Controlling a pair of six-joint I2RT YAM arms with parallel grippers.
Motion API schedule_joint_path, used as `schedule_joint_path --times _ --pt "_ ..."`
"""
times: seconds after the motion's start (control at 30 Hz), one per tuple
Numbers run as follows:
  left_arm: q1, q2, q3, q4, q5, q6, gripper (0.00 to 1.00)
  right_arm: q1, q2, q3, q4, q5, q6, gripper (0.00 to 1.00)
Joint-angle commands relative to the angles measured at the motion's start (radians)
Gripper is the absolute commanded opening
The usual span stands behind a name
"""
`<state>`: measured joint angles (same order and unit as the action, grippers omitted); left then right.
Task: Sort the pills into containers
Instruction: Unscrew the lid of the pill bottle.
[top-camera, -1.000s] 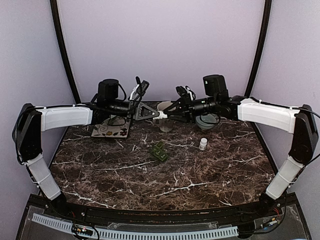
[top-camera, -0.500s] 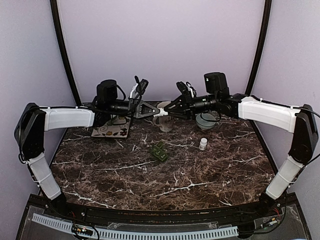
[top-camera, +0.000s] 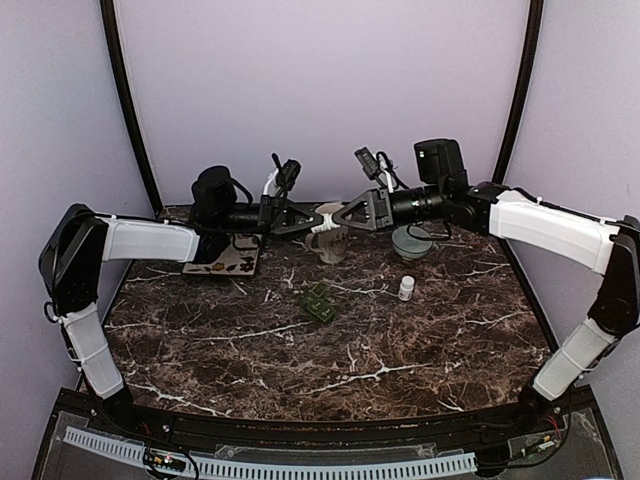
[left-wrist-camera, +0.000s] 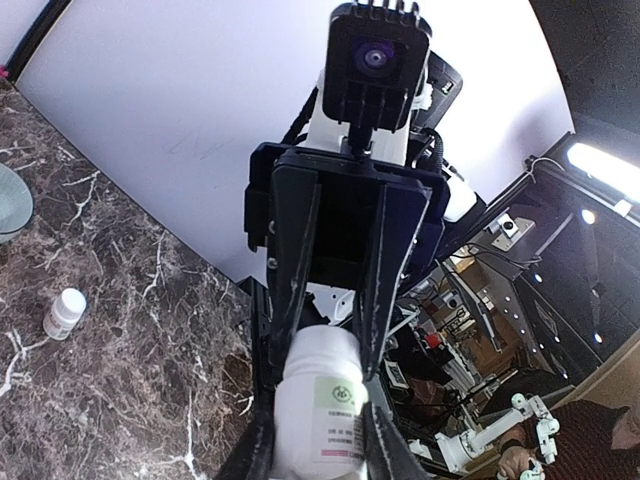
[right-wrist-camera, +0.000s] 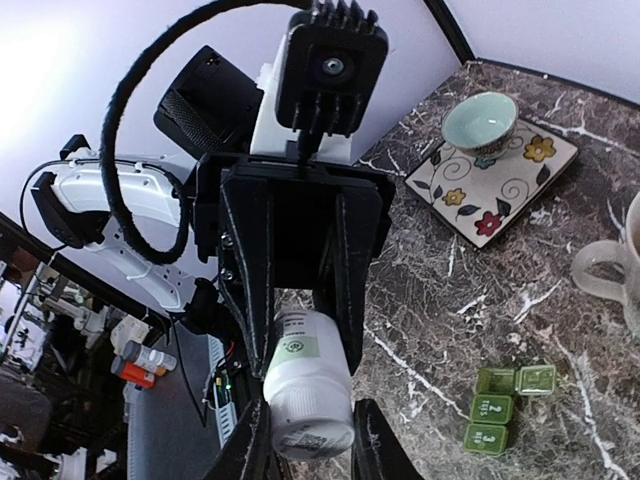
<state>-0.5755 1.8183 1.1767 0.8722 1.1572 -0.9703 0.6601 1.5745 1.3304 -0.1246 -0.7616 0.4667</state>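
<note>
Fingers of left gripper (left-wrist-camera: 320, 435) and right gripper (right-wrist-camera: 308, 440) are pinching one white plastic pill bottle (left-wrist-camera: 318, 375). Overhead, they are hiding most of it.

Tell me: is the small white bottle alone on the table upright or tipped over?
Upright. In the top view the small white bottle stands on its base on the marble table, cap uppermost.

- You have two white bottles: a big bottle (right-wrist-camera: 308, 385) raised behind the green pill box (top-camera: 319, 302), and a small bottle (top-camera: 406, 288) to its right.
- Two bowls: one bowl (right-wrist-camera: 480, 118) behind-left of the pill box, another bowl (top-camera: 412, 242) behind-right.
- One mug (top-camera: 328, 246) just behind it.
- One flowered plate (top-camera: 225, 263), behind-left.
- One pill box.
</note>
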Motion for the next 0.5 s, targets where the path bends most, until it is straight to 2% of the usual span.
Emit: schedule_joint_path --times 0.0,0.27,0.47 --pt "-0.001 0.003 -0.006 0.143 0.057 -0.101 0.05 0.003 -0.069 -0.001 -0.011 0.108 -0.183 0.02" --pt "-0.001 0.018 0.01 0.183 0.082 -0.169 0.05 0.078 -0.077 0.041 -0.129 0.312 -0.39 0.0" --pt "-0.001 0.033 0.018 0.246 0.1 -0.246 0.05 0.123 -0.122 -0.017 -0.091 0.432 -0.454 0.0"
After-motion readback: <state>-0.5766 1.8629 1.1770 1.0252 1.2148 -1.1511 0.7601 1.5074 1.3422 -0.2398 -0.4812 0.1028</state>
